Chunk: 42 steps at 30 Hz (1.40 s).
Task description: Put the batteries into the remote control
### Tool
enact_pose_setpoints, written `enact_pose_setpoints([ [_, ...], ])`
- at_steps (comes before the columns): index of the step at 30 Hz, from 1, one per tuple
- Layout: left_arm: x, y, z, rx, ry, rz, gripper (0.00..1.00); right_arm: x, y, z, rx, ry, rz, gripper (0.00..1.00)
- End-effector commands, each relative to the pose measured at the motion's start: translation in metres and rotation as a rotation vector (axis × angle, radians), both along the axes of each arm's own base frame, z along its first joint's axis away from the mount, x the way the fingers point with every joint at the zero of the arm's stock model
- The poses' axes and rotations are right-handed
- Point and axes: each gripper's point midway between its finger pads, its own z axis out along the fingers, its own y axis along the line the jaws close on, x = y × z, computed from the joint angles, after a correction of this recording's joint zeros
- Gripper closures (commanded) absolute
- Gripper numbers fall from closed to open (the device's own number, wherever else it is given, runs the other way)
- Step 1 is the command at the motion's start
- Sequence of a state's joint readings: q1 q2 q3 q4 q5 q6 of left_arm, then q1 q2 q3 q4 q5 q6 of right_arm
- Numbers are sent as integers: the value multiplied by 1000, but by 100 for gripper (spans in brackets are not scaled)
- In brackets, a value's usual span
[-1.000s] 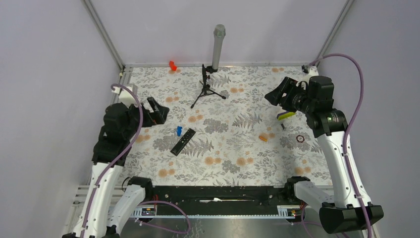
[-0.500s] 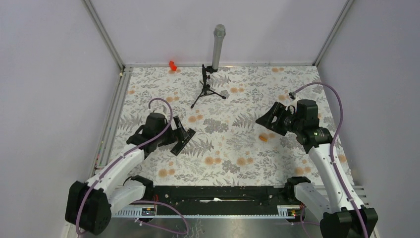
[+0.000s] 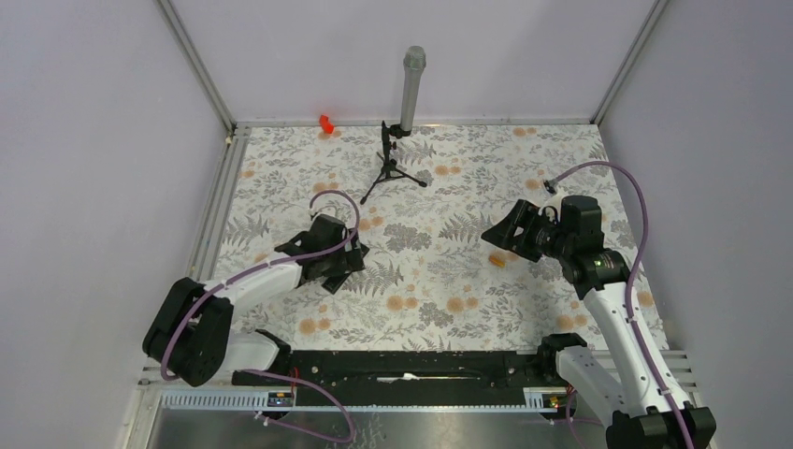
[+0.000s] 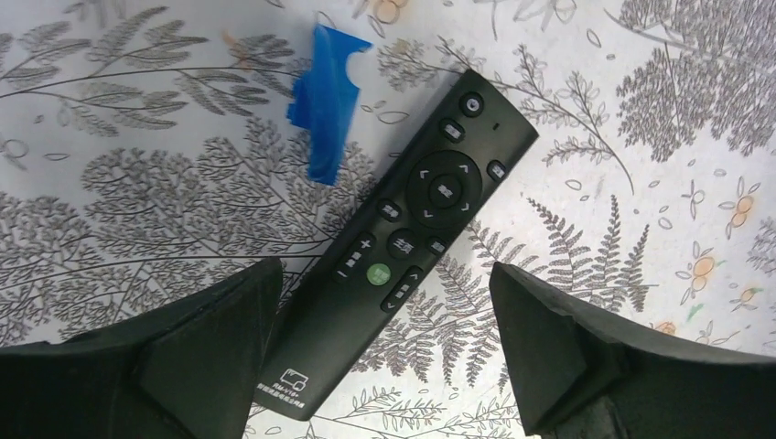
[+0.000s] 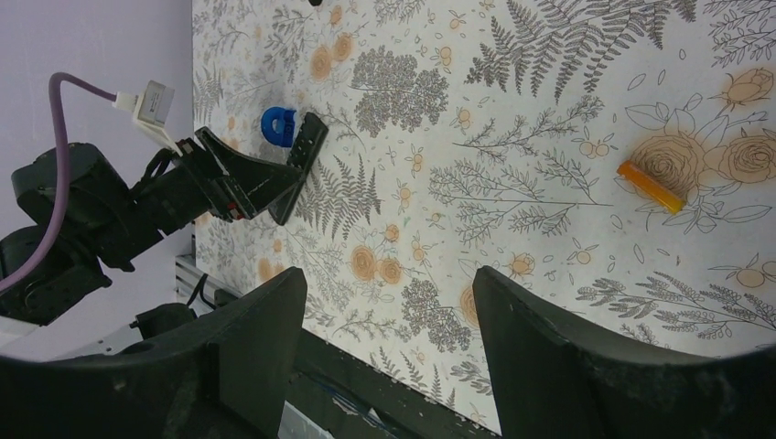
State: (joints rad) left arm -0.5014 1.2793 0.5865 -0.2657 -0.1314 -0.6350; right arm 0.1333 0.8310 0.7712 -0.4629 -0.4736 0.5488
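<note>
The black remote control point(image 4: 412, 229) lies face up on the floral table, its lower end between the fingers of my open left gripper point(image 4: 384, 279) and close beside the left finger. In the top view the left gripper point(image 3: 341, 265) covers most of it. The remote also shows in the right wrist view point(image 5: 307, 146). One orange battery point(image 3: 497, 260) lies on the table at the right, also in the right wrist view point(image 5: 650, 186). My right gripper point(image 3: 494, 236) is open and empty point(image 5: 386, 279), hovering just beside and above the battery.
A small blue piece point(image 4: 325, 91) lies right next to the remote's top end. A microphone on a tripod point(image 3: 397, 164) stands at the back middle. A small red object point(image 3: 325, 123) sits at the back edge. The table's near rail point(image 5: 384, 375) is below the right gripper.
My left arm has swung down and right until its open gripper sits over the remote. My right arm has lowered and moved toward the battery, now covering the items on the right.
</note>
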Motion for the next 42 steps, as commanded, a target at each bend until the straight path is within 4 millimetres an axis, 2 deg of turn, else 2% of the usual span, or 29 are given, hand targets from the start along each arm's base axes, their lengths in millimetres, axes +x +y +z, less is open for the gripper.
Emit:
enact_pose_setpoints([
  [1,20,-20,18,20,-86,-79,8,-1,1,10,-30,-33,31,25],
  [6,13,-22,11,78,-62,-85,22,-1,-1,5,-45,-14,20,25],
  [14,9,-22,-10,172,16,-112,43,4,-5,-19,-74,84,-7,26],
  [19,11,-32,-6,153,36,-119,53,5,-6,-31,-79,116,-21,27],
  [22,12,-42,-1,116,36,-150,68,2,1,-38,-29,122,-13,27],
  [26,16,-69,29,-19,-19,-220,74,-12,28,-30,92,97,128,28],
  [29,20,-90,64,-133,-94,-279,74,-18,45,-17,153,66,189,28],
  [33,17,-111,114,-259,-180,-380,74,-25,72,-2,258,29,240,27],
  [37,9,-132,160,-390,-225,-485,74,-30,94,21,345,-62,315,25],
  [42,0,-149,212,-535,-271,-543,74,-29,101,64,481,-212,333,12],
])
